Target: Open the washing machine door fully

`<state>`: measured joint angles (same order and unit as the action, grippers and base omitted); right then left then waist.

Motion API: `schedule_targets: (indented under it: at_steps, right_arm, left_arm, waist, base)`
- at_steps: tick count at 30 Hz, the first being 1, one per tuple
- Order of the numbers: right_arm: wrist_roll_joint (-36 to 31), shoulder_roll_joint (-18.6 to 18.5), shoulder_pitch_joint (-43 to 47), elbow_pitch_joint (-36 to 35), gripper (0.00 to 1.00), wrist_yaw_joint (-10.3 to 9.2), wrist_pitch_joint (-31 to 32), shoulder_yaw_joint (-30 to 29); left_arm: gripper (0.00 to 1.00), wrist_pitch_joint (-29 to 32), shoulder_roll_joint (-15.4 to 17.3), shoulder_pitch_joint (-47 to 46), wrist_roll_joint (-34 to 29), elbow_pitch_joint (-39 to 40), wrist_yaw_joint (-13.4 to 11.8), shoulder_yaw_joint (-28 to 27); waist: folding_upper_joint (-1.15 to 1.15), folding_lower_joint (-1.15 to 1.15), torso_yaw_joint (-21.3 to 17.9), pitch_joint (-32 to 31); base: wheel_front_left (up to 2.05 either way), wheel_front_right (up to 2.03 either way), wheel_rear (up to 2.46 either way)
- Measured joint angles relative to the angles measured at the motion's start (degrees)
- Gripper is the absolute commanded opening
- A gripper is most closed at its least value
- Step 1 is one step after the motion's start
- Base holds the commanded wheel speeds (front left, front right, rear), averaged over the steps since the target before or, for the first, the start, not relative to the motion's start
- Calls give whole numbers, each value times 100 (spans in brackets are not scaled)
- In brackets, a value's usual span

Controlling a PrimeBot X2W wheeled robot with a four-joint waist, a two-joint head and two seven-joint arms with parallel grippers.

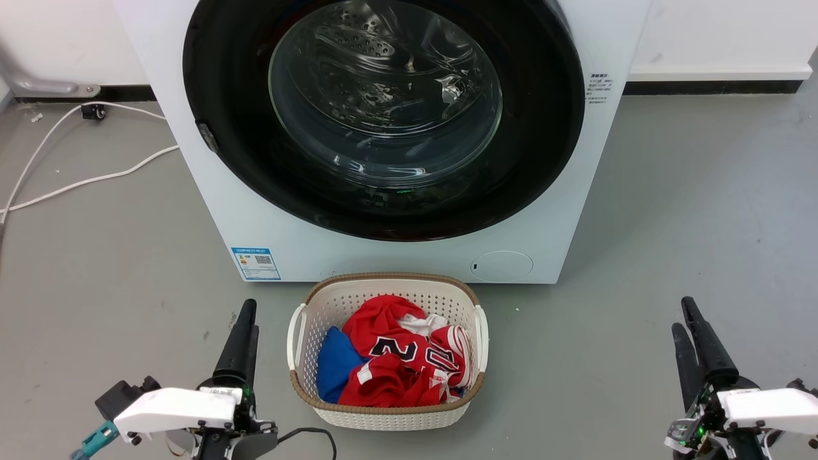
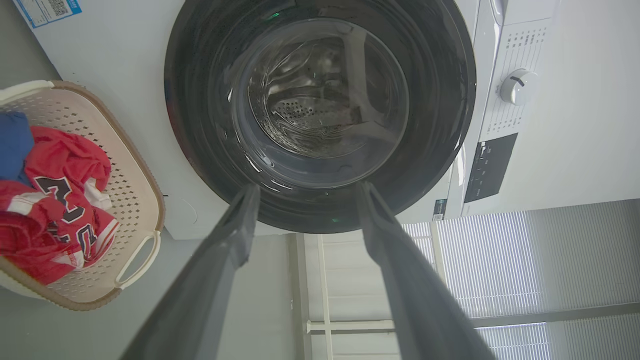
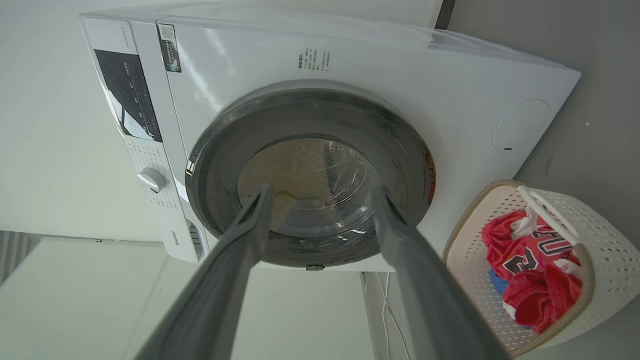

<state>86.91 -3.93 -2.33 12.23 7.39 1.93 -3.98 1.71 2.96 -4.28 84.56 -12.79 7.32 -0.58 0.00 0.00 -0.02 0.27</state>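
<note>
One washing machine door (image 1: 383, 108), glossy black, bulging clear glass, closed

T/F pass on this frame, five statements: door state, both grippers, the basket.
1. The washing machine door is shut flush against the machine. True.
2. The left gripper is clamped on the door's rim. False: it is open, empty and short of the door.
3. The basket sits on the floor in front of the machine. True.
4. The basket holds only white towels. False: a red jersey and a blue cloth lie in it.
5. The right gripper is open. True.
</note>
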Motion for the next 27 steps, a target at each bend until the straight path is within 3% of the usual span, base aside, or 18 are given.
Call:
schedule_targets:
  at_steps: [2,15,20,27]
  right_arm:
    - [-102,-18,12,-14,100,0,-25,20]
    - [-2269,-143,84,-304,100,0,-322,115]
    - [-3209,-147,152,-447,100,0,-393,194]
    - [-3886,-157,216,-590,100,0,-436,268]
  left_arm:
    - [100,-26,1,-2,-138,25,0,8]
    - [100,-320,1,-10,-2172,289,0,237]
    - [100,-457,26,-38,-3117,385,-112,412]
    - [100,-595,125,-38,-3818,422,-265,608]
  waist:
    - [0,0,0,0]
    - [0,0,5,-2]
    - [0,0,12,-2]
    - [0,0,22,-2]
  base:
    - [0,0,0]
    - [0,0,0]
    - [0,0,0]
    - [0,0,0]
